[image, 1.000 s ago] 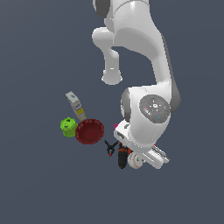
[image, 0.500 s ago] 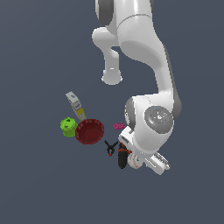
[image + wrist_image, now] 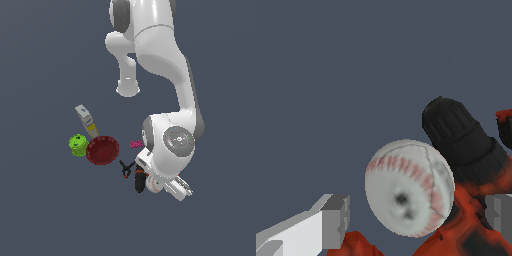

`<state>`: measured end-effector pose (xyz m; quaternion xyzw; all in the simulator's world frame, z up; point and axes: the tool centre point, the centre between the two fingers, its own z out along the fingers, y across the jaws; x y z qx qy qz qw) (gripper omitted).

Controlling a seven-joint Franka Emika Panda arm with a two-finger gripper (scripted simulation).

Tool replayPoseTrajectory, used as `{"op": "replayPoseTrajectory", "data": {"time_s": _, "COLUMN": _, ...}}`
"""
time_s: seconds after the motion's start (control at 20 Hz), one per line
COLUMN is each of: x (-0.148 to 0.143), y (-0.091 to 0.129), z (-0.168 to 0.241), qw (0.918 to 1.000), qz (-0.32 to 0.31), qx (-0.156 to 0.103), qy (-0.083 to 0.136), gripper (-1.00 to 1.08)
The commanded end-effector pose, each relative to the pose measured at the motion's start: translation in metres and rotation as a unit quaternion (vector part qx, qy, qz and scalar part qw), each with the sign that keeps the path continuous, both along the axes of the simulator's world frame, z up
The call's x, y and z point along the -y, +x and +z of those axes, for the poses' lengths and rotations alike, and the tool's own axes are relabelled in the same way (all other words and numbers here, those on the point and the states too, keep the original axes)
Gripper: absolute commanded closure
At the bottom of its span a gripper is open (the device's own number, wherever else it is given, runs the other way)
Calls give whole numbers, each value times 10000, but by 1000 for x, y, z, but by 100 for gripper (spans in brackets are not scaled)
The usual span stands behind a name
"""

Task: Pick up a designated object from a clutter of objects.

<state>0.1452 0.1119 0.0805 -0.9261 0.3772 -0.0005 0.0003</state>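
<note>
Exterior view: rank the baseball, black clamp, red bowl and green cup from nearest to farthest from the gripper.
1. Baseball, right at the gripper.
2. Black clamp, just toward the view's left.
3. Red bowl, farther left.
4. Green cup, beyond the bowl, leftmost.

The arm (image 3: 165, 65) is glossy white throughout, built of fat rounded segments that swell at each joint; dark grey bands show in the seams between the shells, most plainly at the topmost joint (image 3: 120, 14) and behind the wrist housing (image 3: 172, 145); that housing carries a flat light-grey disc (image 3: 180, 140) with small dots around its rim, some red and some green; the base (image 3: 127, 87), above the disc, flares into a rounded white foot; the gripper (image 3: 416, 220) has pale grey, blocky, square-ended fingers (image 3: 336, 220) on a white body.
</note>
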Motion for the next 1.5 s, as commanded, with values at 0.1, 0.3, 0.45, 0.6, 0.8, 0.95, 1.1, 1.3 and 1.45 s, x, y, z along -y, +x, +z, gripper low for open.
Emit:
{"op": "replayPoseTrajectory", "data": {"time_s": 0.1, "x": 0, "y": -1, "z": -25, "qw": 10000, "qz": -10, "qx": -6, "qy": -1, "gripper": -92}}
{"op": "replayPoseTrajectory", "data": {"time_s": 0.3, "x": 0, "y": -1, "z": -33, "qw": 10000, "qz": -13, "qx": -5, "qy": -1, "gripper": -92}}
{"op": "replayPoseTrajectory", "data": {"time_s": 0.45, "x": 0, "y": 0, "z": -33, "qw": 10000, "qz": -13, "qx": -5, "qy": -1, "gripper": -92}}
{"op": "replayPoseTrajectory", "data": {"time_s": 0.6, "x": 0, "y": 0, "z": -33, "qw": 10000, "qz": -13, "qx": -5, "qy": -1, "gripper": 108}}
{"op": "replayPoseTrajectory", "data": {"time_s": 0.8, "x": 0, "y": 0, "z": -33, "qw": 10000, "qz": -13, "qx": -5, "qy": -1, "gripper": 108}}
{"op": "replayPoseTrajectory", "data": {"time_s": 0.95, "x": 0, "y": 0, "z": -33, "qw": 10000, "qz": -13, "qx": -5, "qy": -1, "gripper": 108}}
{"op": "replayPoseTrajectory", "data": {"time_s": 1.1, "x": 2, "y": 8, "z": -18, "qw": 9999, "qz": -32, "qx": 109, "qy": 6, "gripper": 108}}
{"op": "replayPoseTrajectory", "data": {"time_s": 1.3, "x": 0, "y": 6, "z": -9, "qw": 9999, "qz": -32, "qx": 106, "qy": 6, "gripper": 108}}
{"op": "replayPoseTrajectory", "data": {"time_s": 1.45, "x": -4, "y": 4, "z": 4, "qw": 9999, "qz": -31, "qx": 104, "qy": 6, "gripper": 108}}
